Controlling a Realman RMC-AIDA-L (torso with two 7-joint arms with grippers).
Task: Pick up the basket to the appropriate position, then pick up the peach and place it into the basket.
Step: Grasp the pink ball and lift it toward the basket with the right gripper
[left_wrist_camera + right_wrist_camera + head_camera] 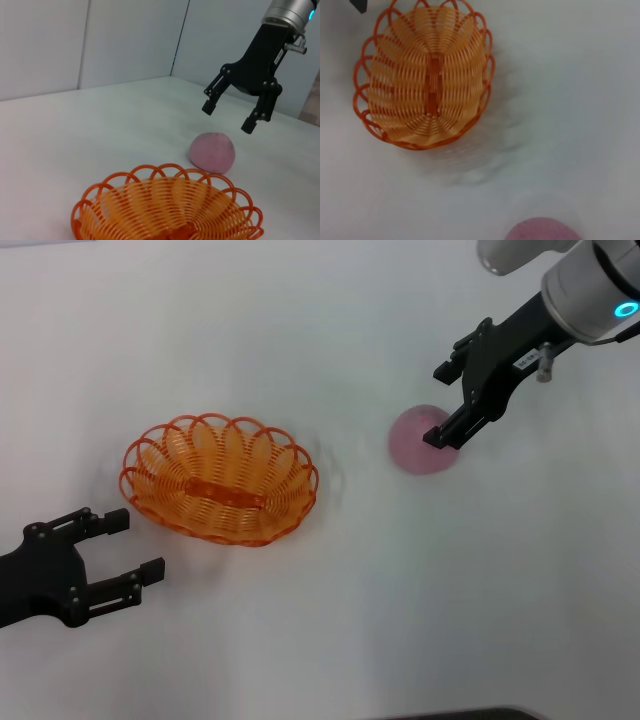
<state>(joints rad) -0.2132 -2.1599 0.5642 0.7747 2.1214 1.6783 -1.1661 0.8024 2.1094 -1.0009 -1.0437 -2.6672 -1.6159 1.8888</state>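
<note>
The orange basket (220, 480) sits empty on the white table, left of centre; it also shows in the left wrist view (165, 210) and the right wrist view (425, 75). The pink peach (415, 445) lies on the table to its right, also in the left wrist view (212, 152) and at the edge of the right wrist view (542, 230). My right gripper (447, 403) is open and hovers just above the peach, not touching it; the left wrist view shows it too (227, 116). My left gripper (135, 545) is open and empty, at the basket's near left.
The white table (330, 620) spreads all around. A pale wall (125, 40) stands behind it in the left wrist view. A dark edge shows at the bottom of the head view.
</note>
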